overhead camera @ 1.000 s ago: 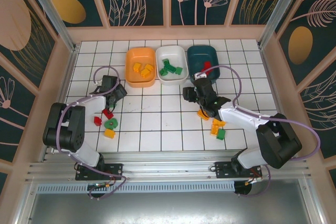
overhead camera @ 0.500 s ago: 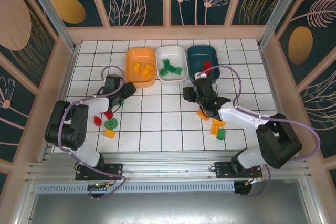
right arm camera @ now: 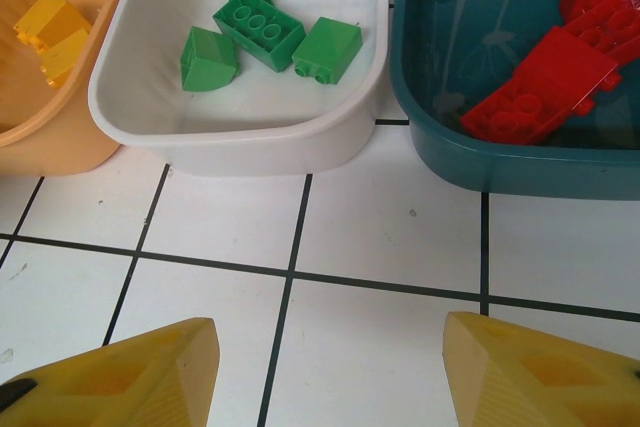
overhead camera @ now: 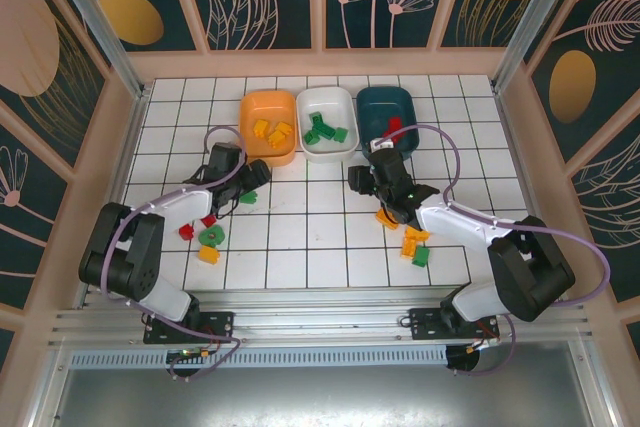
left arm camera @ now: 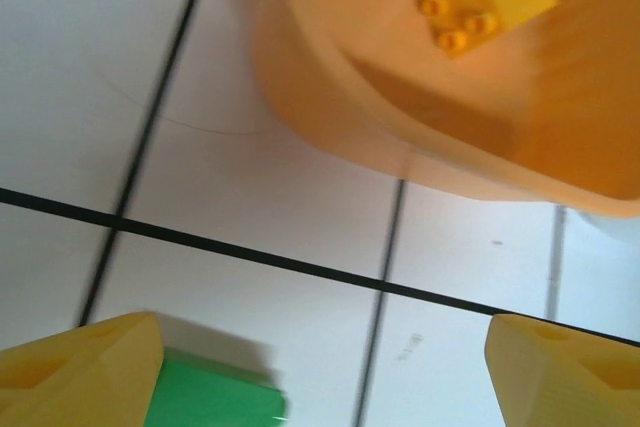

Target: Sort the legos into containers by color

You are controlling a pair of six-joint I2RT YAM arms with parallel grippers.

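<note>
Left gripper [left arm camera: 320, 357], jaws wide with nothing clamped, hovers just short of the orange tub [left arm camera: 380, 137], a green lego brick [left arm camera: 215, 397] lying against one finger [left arm camera: 80, 367]; probably light, stiff and slick, it looks best pinched across its flat sides.

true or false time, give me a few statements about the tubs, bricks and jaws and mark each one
1. The white tub holds green bricks. True.
2. The teal tub holds yellow bricks. False: it holds red bricks.
3. The right gripper clamps a red brick. False: its jaws stand apart over bare tile.
4. A green brick sits right beside one jaw of the left gripper. True.
5. The orange tub is the middle tub. False: the white tub is in the middle.
</note>
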